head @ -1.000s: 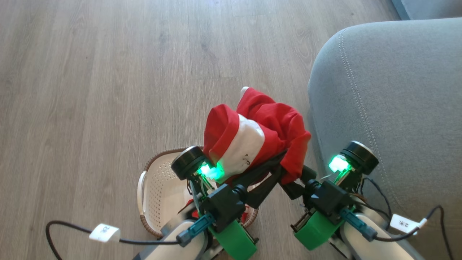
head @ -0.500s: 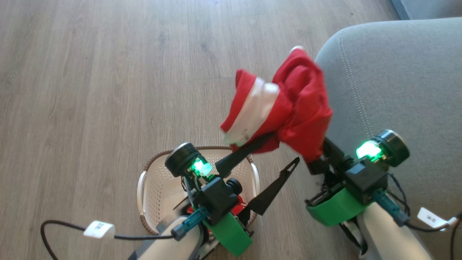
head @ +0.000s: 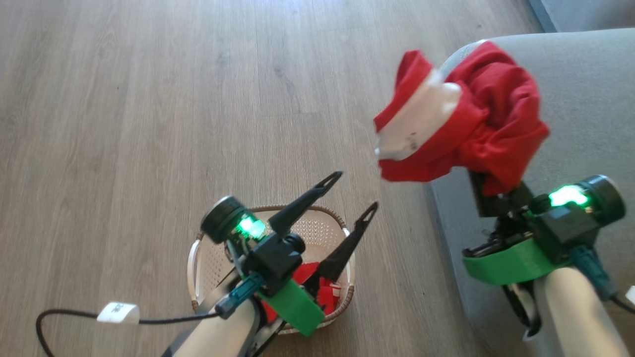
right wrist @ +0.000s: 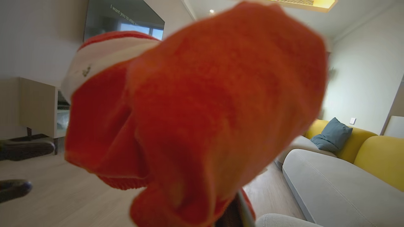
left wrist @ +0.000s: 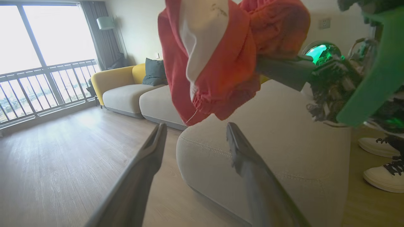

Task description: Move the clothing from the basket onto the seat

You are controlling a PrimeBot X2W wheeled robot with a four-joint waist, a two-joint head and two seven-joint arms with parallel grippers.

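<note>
My left end effector [head: 356,190] let go, now apart; right end effector [head: 491,191], clamped on clothing [head: 476,124], has seat [head: 585,74] beneath. Next: lower, release.

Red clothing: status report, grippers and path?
Left gripper open above cream perforated plastic basket, empty. Right gripper shut on bright red white-banded fabric garment, held at grey upholstered seat corner. More red fabric in basket. Nothing seen blocking seat.
</note>
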